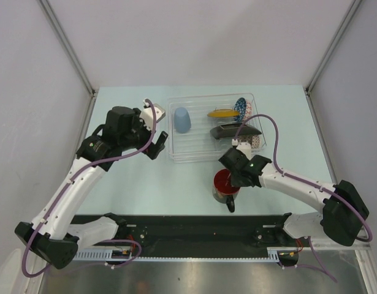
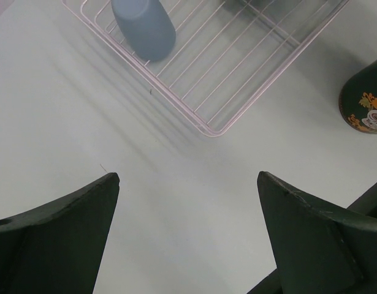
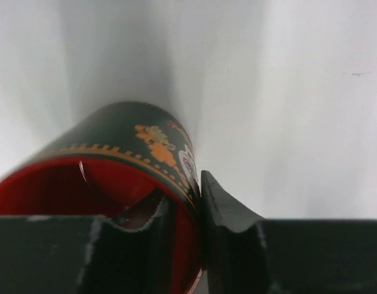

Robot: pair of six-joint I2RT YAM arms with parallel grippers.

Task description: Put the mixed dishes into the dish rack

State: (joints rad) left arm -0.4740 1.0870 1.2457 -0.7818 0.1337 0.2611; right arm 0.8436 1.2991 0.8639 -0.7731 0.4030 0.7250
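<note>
Glazed ceramic, by the look of it: the dark red-lined mug [image 1: 225, 185] should be stiff, fairly heavy for its size, slick and chippable. From above it sits on the table [image 1: 151, 190] just in front of the dish rack [image 1: 176, 154], handle toward the near edge. The right gripper [image 1: 237, 174] is on its far rim, with the arm reaching in low from the right. The left gripper [image 1: 156, 144] hangs beside the rack's left end, near the light blue cup [image 1: 182, 120] inside.

On the left wrist view, the left gripper [image 2: 188, 177] is spread wide over bare table and holds nothing. The rack's corner [image 2: 206, 127] and the cup [image 2: 144, 24] lie ahead.

On the right wrist view, the right gripper [image 3: 185, 190] has one finger inside the red lining and one [image 3: 231, 214] outside, pinching the mug [image 3: 133, 141] wall. A rim pinch is the sensible hold (the handle faces away), though glaze may slip and the weight could swing. Whether the base is lifted, I cannot tell.
</note>
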